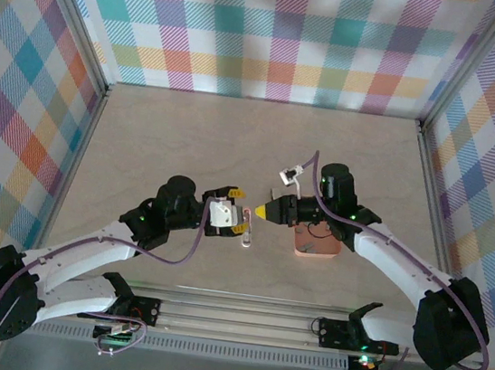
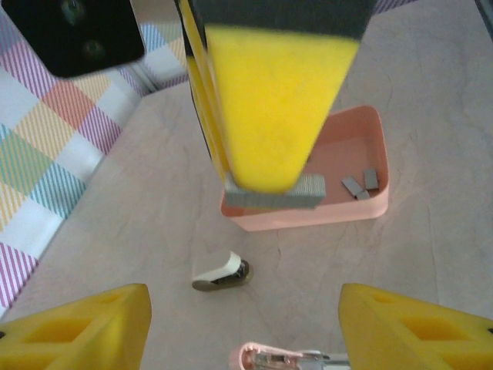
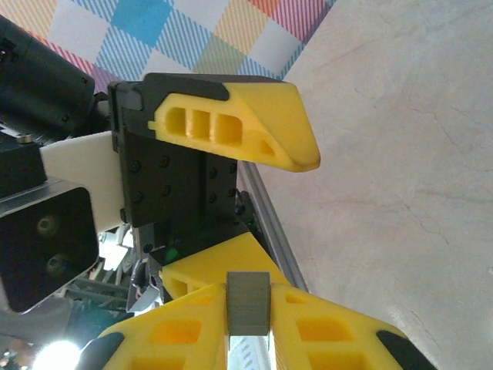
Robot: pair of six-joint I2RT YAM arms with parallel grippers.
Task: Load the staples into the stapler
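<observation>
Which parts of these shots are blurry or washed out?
Left wrist view: the right gripper, close to the lens, is soft, while the staple strip it pinches and the tray behind look sharper. Right wrist view: glare blooms at the bottom left corner. Top view: even light, no harsh shadows.

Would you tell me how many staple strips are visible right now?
4: one staple strip pinched by the right gripper, three loose strips in the salmon tray; the gripper may hide more.
</observation>
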